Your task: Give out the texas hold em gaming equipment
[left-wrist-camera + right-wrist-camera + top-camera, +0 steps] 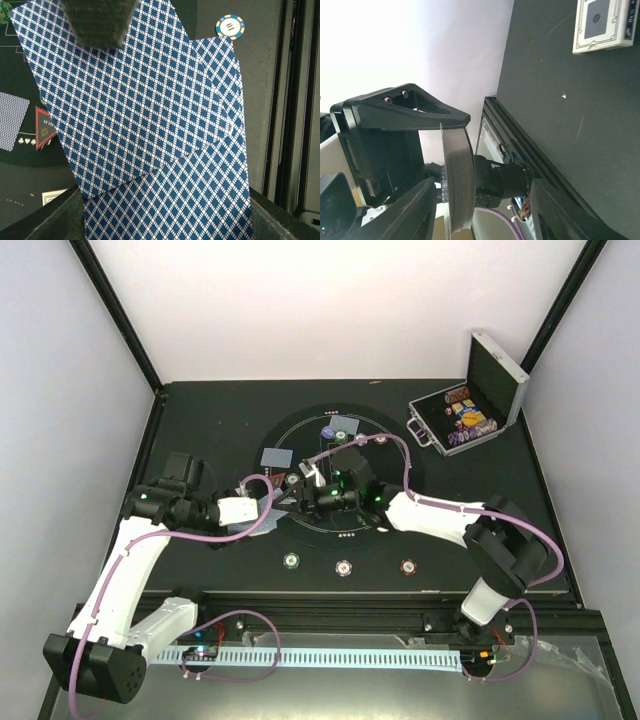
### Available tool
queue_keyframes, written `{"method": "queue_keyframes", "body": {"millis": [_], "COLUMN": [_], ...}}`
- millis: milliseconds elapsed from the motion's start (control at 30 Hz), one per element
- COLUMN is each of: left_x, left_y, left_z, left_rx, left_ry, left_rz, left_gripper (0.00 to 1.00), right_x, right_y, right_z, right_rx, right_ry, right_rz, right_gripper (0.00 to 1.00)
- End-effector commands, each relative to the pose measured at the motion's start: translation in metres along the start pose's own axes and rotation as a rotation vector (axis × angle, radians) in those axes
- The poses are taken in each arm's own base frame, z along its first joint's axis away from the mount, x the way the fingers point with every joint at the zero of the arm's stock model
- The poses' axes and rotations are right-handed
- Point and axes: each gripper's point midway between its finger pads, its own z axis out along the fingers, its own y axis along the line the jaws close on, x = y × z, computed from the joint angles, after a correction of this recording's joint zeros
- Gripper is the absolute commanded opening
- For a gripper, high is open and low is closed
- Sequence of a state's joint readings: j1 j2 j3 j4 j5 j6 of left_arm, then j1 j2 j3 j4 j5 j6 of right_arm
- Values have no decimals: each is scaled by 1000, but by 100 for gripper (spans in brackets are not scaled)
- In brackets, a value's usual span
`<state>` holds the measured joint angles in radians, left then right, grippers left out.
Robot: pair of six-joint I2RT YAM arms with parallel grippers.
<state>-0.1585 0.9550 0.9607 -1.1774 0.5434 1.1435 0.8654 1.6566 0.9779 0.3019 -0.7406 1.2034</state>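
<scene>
A deck of blue-checked playing cards [200,200] fills the left wrist view, and my left gripper [167,212] is shut on it. The top card [125,100] lies askew on the deck with one right finger [100,20] resting on it. My right gripper [482,192] is open, and the deck [457,180] stands edge-on between its jaws. Over the mat's near left, both grippers meet: left gripper [268,508], right gripper [298,495]. Single cards [277,456] [343,425] lie on the round black mat [400,455]. Three chips [291,560] [343,567] [408,565] sit near its front. A red triangle marker [45,127] lies behind the deck.
An open silver case [497,380] with chips stands at the back right. A white card box [605,25] lies on the table. One chip [230,26] sits beyond the deck. The table's front rail [380,592] runs just behind the arm bases.
</scene>
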Motion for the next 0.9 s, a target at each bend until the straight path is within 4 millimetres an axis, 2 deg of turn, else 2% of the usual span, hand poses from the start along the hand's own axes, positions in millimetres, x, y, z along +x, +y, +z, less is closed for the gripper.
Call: {"method": "queue_keyframes", "body": {"millis": [0,400,700,867], "left_x": [-6,-4,-2,-2], "left_y": [4,4,2,3], "left_z": [-5,-4,-3,-3], "left_rx": [-28,-28,-23,-27], "left_ry": [-19,-14,-10,-5], "left_rz": [25,25,24,26], "left_gripper": [2,1,2,2], "right_x": [-4,-1,-1,-7], "right_y": [7,19,11,3], "right_z": [-16,-25,-37,-57], "right_rx": [-3,-42,-16,8], "right_ry": [-36,-52,-70,-106], "right_rz": [-33,-31,-26,-22], "right_gripper": [52,12,7,3]}}
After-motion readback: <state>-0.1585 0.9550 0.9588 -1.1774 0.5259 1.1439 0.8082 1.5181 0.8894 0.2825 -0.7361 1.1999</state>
